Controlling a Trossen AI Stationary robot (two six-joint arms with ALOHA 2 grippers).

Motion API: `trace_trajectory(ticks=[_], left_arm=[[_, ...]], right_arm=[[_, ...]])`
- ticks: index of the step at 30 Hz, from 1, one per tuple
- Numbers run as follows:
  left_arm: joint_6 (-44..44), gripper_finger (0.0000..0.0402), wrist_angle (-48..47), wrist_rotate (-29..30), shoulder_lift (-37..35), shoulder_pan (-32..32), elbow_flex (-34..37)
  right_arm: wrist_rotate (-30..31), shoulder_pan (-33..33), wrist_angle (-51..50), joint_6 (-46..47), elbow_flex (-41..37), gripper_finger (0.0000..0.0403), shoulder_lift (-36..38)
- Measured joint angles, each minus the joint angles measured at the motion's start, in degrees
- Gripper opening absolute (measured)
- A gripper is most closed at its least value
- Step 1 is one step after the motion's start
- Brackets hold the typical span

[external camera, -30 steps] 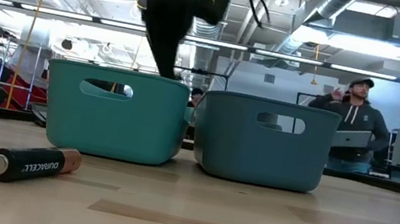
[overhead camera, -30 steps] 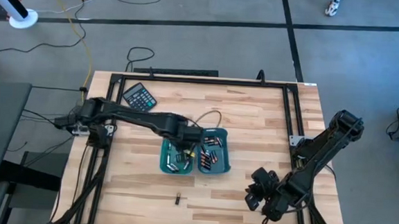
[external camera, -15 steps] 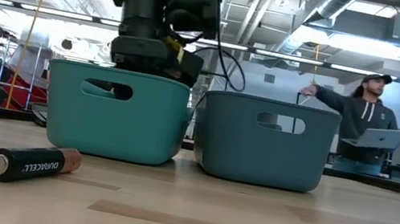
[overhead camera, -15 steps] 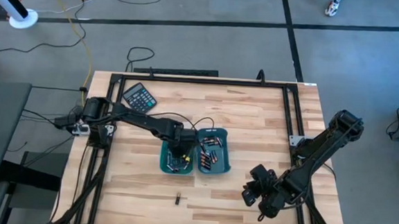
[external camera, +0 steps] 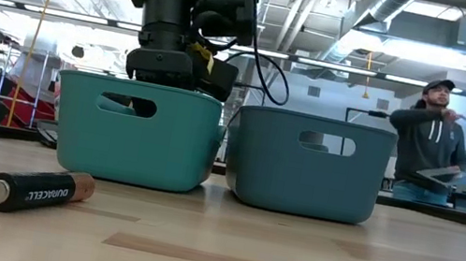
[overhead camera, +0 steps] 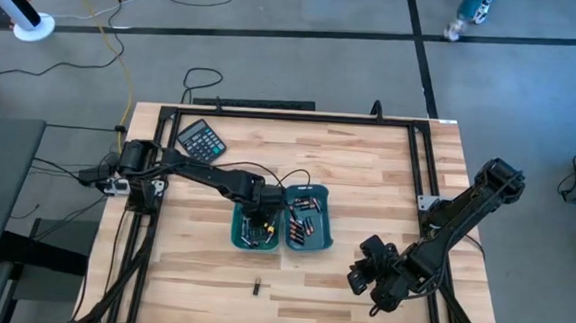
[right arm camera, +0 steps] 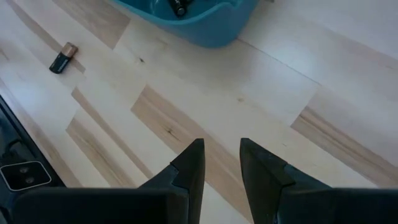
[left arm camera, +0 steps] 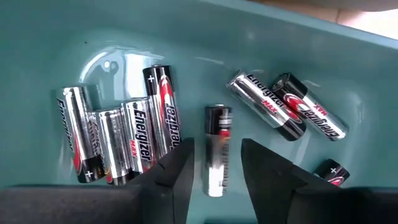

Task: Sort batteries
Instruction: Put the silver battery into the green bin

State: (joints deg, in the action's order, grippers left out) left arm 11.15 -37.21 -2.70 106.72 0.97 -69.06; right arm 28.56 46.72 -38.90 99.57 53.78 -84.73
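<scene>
Teal plastic left bin holds silvery cylindrical batteries; the left gripper hangs inside, fingers spread, empty. Its twin bin holds dark copper-ended cells. One dark battery lies on the wooden table; the right gripper hovers released nearby.

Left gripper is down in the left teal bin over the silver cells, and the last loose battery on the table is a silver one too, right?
No: the loose battery is dark with a copper end, per the low view. The left gripper is indeed inside the left teal bin above the silver cells.
</scene>
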Motion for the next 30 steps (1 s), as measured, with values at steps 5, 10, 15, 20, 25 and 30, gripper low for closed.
trace_trajectory(ticks=[5,10,15,20,25,30], left_arm=[[0.0,0.0132,-0.6,0.0,0.0,0.0,-0.4],[0.5,0.0133,-2.9,0.0,-2.5,0.0,-2.5],[1.5,0.0133,-4.5,0.0,-8.9,0.0,-3.7],[4.7,0.0134,-7.7,0.0,-17.2,0.4,-3.7],[9.3,0.0134,-10.4,1.2,-24.9,3.0,-3.5],[13.9,0.0130,-9.0,9.8,-32.5,10.8,1.0]], right_arm=[[0.0,0.0,0.0,-0.2,0.0,0.0118,0.0],[0.0,0.2,0.1,-0.5,0.0,0.0118,0.0],[0.0,0.2,0.4,-1.1,0.0,0.0118,0.0],[0.0,0.2,0.3,-1.2,0.0,0.0118,0.0],[-0.5,-0.5,0.8,-4.3,0.0,0.0118,0.0],[-3.4,-1.5,1.1,-8.9,0.5,0.0119,0.0]])
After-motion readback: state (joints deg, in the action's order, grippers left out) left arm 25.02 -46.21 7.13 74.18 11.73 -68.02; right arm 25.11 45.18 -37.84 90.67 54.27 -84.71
